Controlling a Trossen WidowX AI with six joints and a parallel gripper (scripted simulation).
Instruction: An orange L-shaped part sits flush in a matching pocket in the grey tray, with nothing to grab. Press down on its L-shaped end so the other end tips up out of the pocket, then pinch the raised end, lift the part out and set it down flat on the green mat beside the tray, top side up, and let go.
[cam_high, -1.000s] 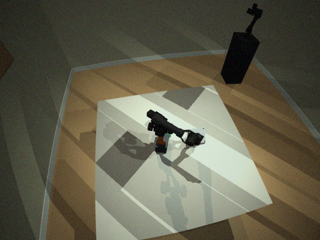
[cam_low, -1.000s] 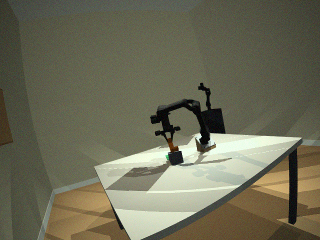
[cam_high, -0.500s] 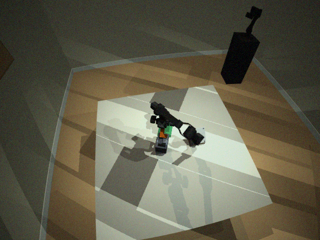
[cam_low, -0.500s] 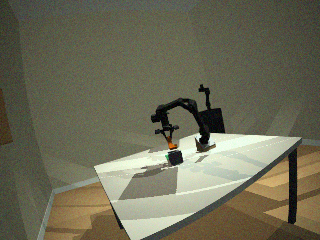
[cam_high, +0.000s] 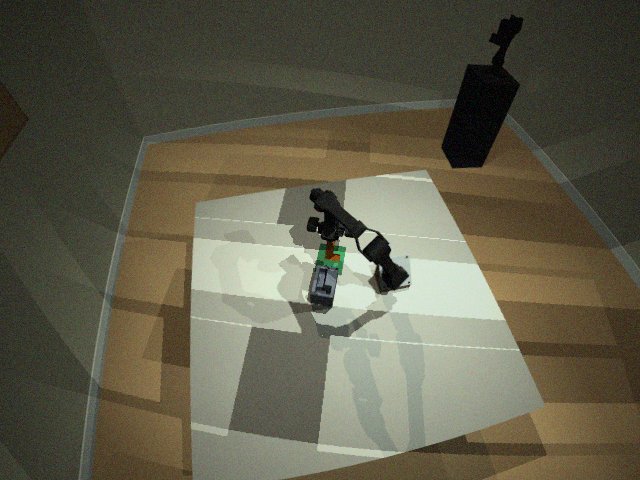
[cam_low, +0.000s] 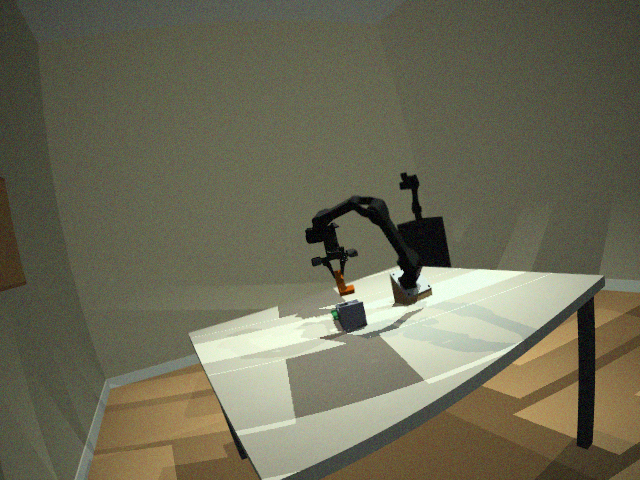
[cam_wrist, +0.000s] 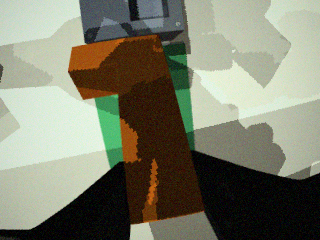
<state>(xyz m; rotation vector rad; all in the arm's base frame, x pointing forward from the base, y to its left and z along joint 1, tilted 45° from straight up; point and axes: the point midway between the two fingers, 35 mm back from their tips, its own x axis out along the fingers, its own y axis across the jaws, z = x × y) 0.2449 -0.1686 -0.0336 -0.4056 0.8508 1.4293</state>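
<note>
Above the pale table (cam_high: 413, 372) (cam_low: 465, 351), part-open jaws (cam_high: 330, 241) (cam_low: 339, 276) grip the orange part (cam_high: 331, 254) (cam_low: 342, 287) (cam_wrist: 150, 110).
</note>
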